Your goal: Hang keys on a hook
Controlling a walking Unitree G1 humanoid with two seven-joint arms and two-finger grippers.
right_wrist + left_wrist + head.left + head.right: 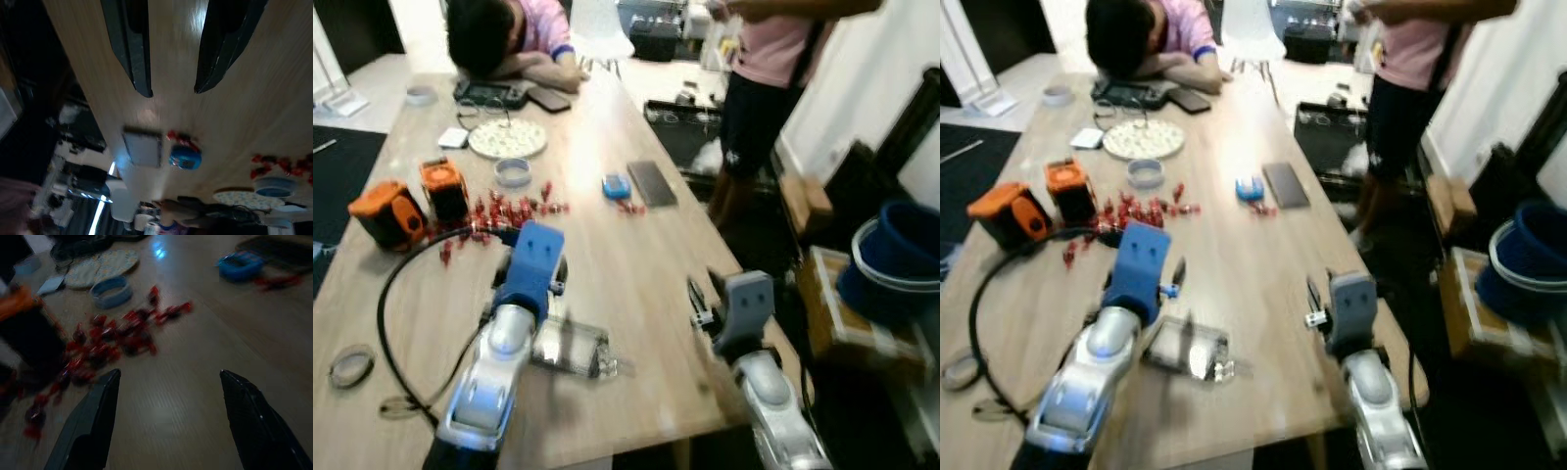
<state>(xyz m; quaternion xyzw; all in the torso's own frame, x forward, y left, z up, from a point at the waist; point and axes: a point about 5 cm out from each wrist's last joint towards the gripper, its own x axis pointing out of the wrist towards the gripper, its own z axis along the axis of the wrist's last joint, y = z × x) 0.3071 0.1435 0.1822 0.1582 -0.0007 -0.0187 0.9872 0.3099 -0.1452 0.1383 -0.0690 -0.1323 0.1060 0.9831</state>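
My left gripper is open, its two black fingers spread wide over bare wood just short of a scatter of small red pieces. In the eye views the left arm, with its blue wrist block, reaches over the near part of the wooden table. A clear plastic case lies beside it. My right gripper is also open with nothing between its fingers, held over the table's near right edge. The pictures are blurred.
Two orange tools, a tape roll, a round plate, a blue object and a dark flat device lie on the table. A black cable loops at the left. One person rests on the far end; another stands at the right. A blue bucket stands on a cardboard box.
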